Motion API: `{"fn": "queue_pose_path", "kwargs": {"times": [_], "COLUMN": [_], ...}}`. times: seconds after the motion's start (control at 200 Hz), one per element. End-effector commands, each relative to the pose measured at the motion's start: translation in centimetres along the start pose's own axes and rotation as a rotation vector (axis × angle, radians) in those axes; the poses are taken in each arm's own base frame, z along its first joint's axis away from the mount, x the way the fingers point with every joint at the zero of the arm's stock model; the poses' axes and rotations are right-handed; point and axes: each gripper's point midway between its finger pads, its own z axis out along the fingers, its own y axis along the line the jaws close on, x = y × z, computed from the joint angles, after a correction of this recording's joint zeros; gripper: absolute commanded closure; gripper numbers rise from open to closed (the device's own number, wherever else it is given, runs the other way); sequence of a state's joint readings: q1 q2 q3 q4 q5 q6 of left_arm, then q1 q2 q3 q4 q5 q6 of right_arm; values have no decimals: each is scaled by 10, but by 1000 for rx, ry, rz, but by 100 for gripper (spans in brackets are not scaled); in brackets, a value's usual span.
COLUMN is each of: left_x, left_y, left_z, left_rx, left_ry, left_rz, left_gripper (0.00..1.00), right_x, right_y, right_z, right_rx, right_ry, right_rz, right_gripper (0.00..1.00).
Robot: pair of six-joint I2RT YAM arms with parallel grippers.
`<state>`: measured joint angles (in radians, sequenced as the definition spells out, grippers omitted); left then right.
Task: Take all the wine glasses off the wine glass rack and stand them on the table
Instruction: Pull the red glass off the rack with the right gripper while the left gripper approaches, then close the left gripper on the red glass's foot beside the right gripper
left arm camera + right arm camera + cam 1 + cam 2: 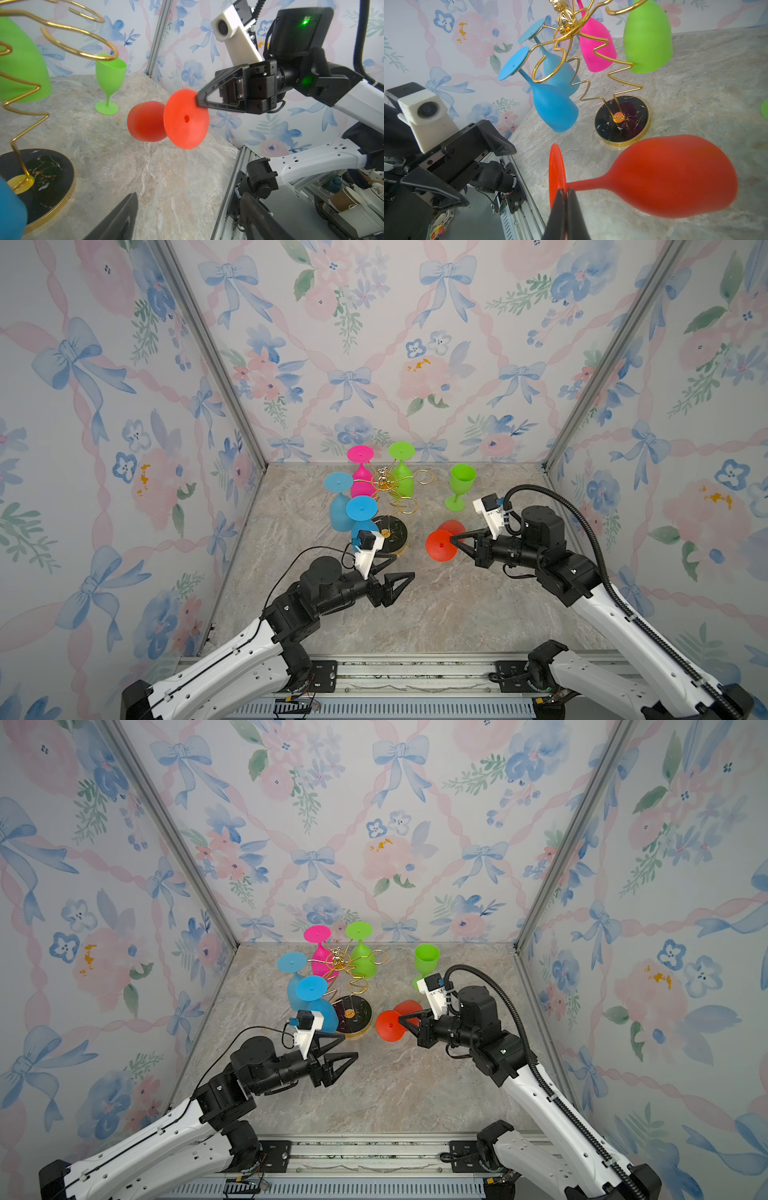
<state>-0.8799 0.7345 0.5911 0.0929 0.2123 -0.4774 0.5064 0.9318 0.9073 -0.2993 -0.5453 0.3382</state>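
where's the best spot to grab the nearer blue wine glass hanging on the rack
Probably its thin stem, just below the foot, coming from the robot's side. The nearer blue wine glass hangs upside down and tilted, its bowl wide, and the wine glass rack stands beyond it.

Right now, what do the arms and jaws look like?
The left arm and right arm have white links and black joints. Their jaws are black open triangular frames. Each wrist carries a white camera block. A ribbed black hose follows the right arm; a thin black cable, the left.
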Motion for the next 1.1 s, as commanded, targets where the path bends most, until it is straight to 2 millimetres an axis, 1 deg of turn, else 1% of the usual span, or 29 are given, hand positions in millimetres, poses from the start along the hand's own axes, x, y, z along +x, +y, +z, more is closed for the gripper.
{"fn": "queue_pose_path", "kwargs": {"times": [0.0,0.26,0.39,0.48,0.59,0.76,0.885,1.035,1.095], "left_x": [-17,-12,-11,-13,-19,-23,-23,-24,-25], "left_y": [-13,-21,-25,-29,-35,-43,-45,-46,-46], "left_z": [7,32,40,42,40,39,39,41,40], "left_rx": [63,131,147,163,188,223,236,241,245], "left_ry": [-76,-31,-8,-12,-24,-23,-21,-20,-24], "left_rz": [-23,-82,-94,-94,-99,-101,-103,-112,-113], "left_gripper": [24,35,39,43,51,55,59,60,62], "right_x": [-9,-5,-5,-2,-1,-2,-1,0,1], "right_y": [12,28,36,39,40,42,45,47,47], "right_z": [-5,-9,-10,-10,-11,-12,-10,-10,-10], "right_rx": [-22,-57,-75,-84,-86,-107,-129,-141,-143], "right_ry": [-69,-111,-120,-118,-131,-154,-164,-166,-164], "right_rz": [-97,-169,-198,-216,-228,-219,-209,-208,-208], "right_gripper": [100,100,100,100,100,100,100,100,100]}}
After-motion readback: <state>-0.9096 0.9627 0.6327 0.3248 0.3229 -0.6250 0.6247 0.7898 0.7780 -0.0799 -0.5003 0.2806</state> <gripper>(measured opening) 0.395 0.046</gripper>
